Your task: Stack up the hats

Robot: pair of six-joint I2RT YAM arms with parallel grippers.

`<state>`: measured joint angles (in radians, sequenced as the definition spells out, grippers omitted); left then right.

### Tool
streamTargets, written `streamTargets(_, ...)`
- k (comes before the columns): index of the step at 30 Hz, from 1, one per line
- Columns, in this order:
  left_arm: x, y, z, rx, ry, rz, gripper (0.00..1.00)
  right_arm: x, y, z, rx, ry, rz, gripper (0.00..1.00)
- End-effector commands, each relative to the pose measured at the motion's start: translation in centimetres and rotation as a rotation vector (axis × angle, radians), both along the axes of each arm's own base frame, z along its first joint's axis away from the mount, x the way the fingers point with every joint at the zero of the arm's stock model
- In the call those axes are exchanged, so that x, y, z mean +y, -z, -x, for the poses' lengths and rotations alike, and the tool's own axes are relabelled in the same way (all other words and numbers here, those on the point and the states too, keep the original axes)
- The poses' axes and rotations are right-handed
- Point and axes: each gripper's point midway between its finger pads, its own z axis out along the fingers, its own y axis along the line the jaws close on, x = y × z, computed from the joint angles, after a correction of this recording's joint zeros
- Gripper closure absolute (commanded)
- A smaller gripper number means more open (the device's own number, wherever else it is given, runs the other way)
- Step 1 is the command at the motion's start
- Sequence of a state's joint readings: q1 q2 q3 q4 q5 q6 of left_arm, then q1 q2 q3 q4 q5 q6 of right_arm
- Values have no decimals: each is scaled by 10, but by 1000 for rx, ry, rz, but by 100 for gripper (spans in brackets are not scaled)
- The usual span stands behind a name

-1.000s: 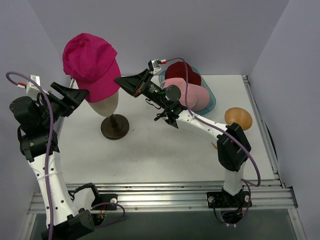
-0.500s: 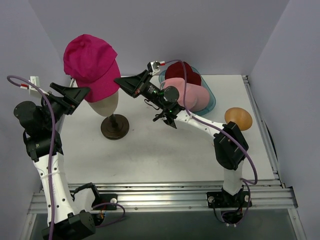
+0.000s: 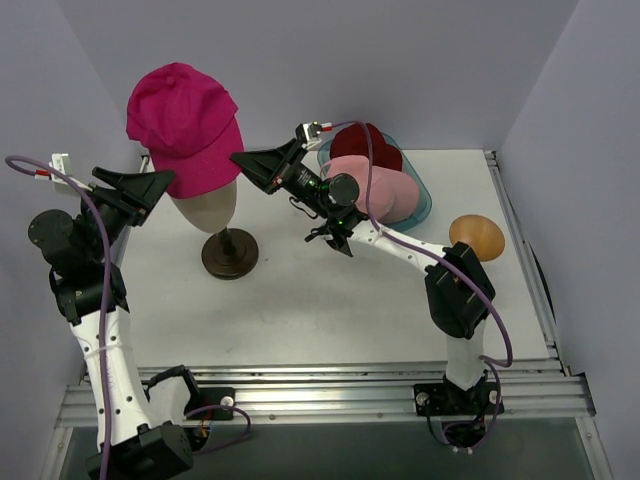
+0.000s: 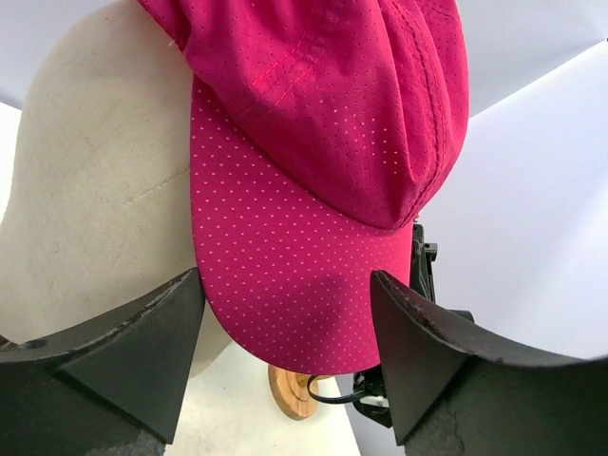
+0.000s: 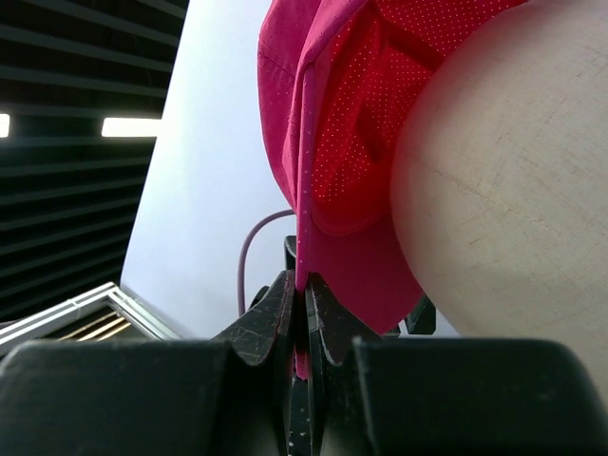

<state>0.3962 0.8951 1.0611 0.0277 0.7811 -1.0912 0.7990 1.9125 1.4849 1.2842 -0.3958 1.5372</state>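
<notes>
Top external: magenta cap [image 3: 183, 115] peak toward near edge, right pincer [image 3: 240, 160] pinching it, left pincer [image 3: 158, 184] spread

Text check, all three views: you have nothing legible. No lettering, label, brand mark, number or sign can be read on any surface. The magenta peaked cap [image 4: 313, 190], seen closest, shows you only a plain dotted weave.
</notes>
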Motion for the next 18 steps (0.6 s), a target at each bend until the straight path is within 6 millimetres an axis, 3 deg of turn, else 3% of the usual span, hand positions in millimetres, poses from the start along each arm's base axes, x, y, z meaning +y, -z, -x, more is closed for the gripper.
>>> streamTargets(1, -12, -34, 18, -142, 39, -32, 27, -10, -23, 17, -90, -19, -89, 100)
streamTargets(5, -14, -43, 24, -184, 39, -34, 32, -10, -19, 15, -84, -19, -79, 100)
streamTargets(18, -26, -82, 52, -363, 63, -54, 29, -10, -15, 20, -70, -81, -93, 100)
